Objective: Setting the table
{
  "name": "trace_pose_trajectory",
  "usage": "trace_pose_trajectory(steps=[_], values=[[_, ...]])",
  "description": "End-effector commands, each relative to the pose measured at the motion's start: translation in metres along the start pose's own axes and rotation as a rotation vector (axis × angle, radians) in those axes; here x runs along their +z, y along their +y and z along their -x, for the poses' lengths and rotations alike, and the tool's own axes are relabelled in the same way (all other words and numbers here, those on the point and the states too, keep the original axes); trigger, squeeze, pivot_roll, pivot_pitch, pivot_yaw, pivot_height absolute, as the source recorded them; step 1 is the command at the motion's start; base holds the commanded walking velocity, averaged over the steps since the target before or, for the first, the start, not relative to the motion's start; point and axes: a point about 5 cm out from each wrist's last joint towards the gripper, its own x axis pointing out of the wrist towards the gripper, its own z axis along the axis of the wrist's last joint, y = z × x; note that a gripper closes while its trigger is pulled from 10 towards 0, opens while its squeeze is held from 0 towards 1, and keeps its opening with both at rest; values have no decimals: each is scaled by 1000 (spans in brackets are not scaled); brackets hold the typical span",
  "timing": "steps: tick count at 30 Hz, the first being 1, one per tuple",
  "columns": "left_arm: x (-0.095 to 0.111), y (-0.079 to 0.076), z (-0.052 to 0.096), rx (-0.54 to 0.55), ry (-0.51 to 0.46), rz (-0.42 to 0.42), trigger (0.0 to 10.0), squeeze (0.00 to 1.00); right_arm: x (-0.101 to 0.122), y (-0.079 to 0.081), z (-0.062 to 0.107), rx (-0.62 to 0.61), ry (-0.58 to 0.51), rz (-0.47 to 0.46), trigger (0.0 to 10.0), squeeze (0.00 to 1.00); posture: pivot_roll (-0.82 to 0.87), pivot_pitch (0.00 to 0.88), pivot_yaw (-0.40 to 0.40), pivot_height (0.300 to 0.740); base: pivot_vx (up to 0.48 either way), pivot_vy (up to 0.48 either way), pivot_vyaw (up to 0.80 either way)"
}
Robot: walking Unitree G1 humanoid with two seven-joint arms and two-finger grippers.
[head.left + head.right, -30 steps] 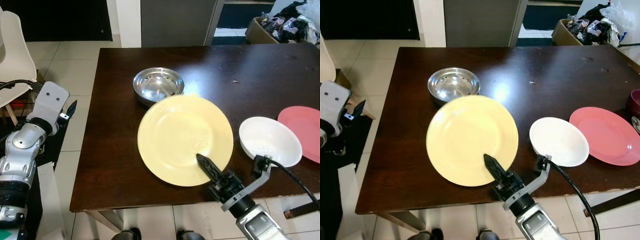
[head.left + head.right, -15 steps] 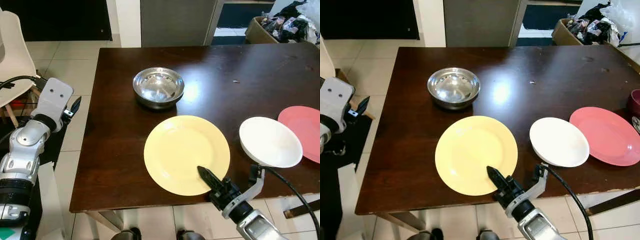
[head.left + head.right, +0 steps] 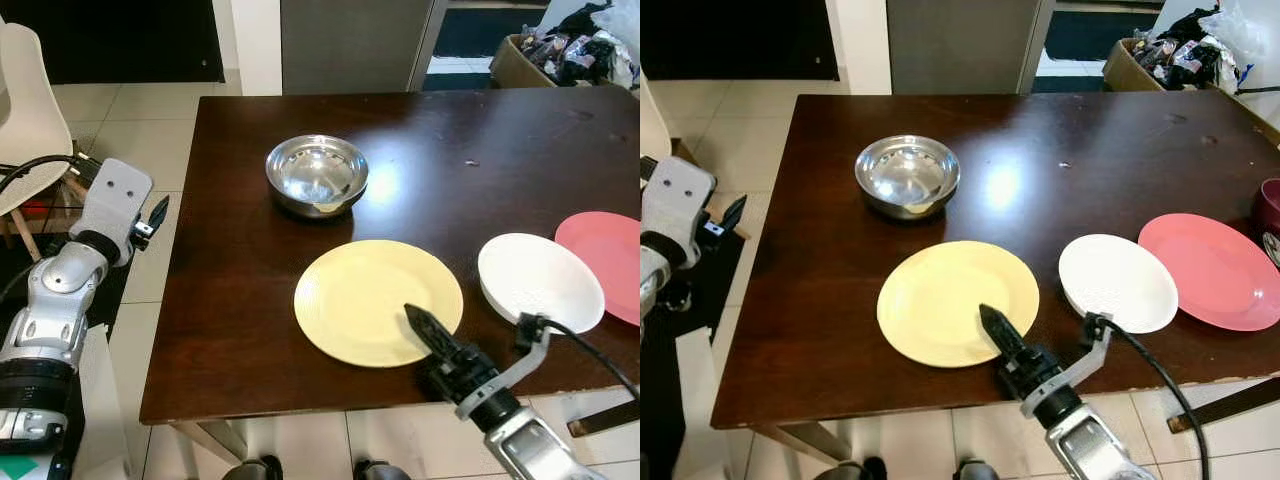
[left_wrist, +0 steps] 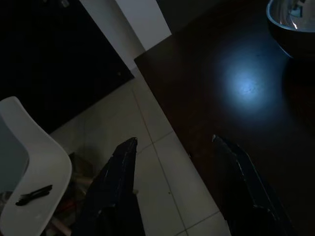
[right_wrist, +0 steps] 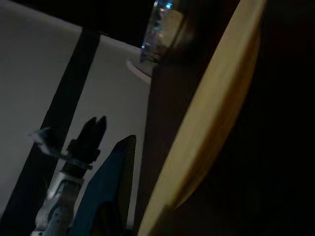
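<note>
A yellow plate lies tilted, its near side up, on the dark wooden table, near its front edge. My right gripper is open around the yellow plate's near rim, its upper finger above the plate. The right wrist view shows the yellow rim running between the fingers. A steel bowl stands just behind the plate. To the right sit a white bowl and a pink plate. My left gripper hangs open off the table's left side, over the tiled floor.
A white chair stands to the left of the table. A box of clutter sits behind the far right corner. A dark red bowl peeks in at the right edge. The far edge of the table is bare.
The yellow plate went from tilted up towards me to tilted slightly away from me, with my right gripper still around its rim. My left arm moved slightly towards the table.
</note>
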Motion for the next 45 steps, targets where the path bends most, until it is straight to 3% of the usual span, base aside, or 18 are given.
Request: trace_pose_trajectory(steps=[1,10,16,24,25,28,33,35,40,45], values=[[-2,-5,1,-21,11,0,10000,0,0,4,5,18,8,0,10000,0,-111,60,75,740,0,0,0],[2,-12,-2,-44,-4,13,10000,0,-9,31,31,102,97,4,10000,0,-117,63,72,740,0,0,0],[4,-18,-5,-61,-10,20,10000,0,1,39,44,89,64,42,10000,0,-132,73,72,740,0,0,0],[5,-23,-7,-77,-14,26,10000,0,9,19,36,2,1,23,10000,0,-131,74,79,740,0,0,0],[7,-22,-8,-77,-19,26,10000,0,1,10,32,-17,10,-26,10000,0,-125,75,78,740,0,0,0],[8,-20,-8,-74,-21,25,10000,0,-9,4,28,-41,36,-61,10000,0,-123,75,79,740,0,0,0],[9,-18,-8,-68,-23,21,10000,0,-19,-6,28,-132,87,-20,10000,0,-114,76,71,740,0,0,0],[8,-18,-7,-67,-22,24,10000,0,-16,-17,29,-246,93,30,10000,0,-120,78,69,740,0,0,0],[7,-22,-6,-73,-21,28,10000,0,-1,-28,27,-360,42,31,10000,0,-123,78,68,740,0,0,0],[7,-24,-7,-80,-23,30,10000,0,10,-22,20,-370,43,-34,10000,0,-126,78,67,740,0,0,0]])
